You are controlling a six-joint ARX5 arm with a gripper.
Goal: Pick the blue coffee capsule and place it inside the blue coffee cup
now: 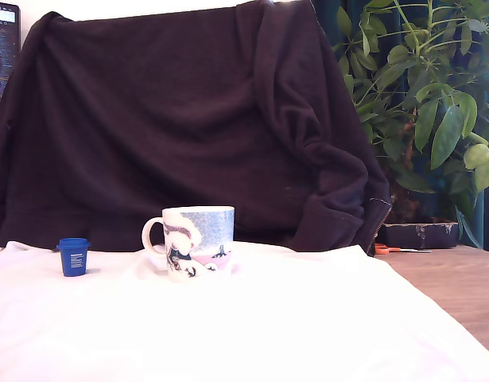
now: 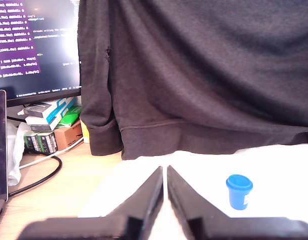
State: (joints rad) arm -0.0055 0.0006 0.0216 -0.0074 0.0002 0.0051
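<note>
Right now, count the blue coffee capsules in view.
1. The blue coffee capsule stands on the white cloth, apart from the blue coffee cup, on the exterior view's left of it. The cup's inside is hidden.

Readable text: none legible.

- Blue coffee capsule (image 1: 73,256): white printed label on its side, lines too small to read.
- Blue coffee cup (image 1: 198,242): cartoon figures only, no lettering made out.
- Monitor (image 2: 36,45): rows of white text on purple and dark panels, blurred beyond reading.
- Stacked boxes (image 2: 48,127) under the monitor: printing indistinct.
</note>
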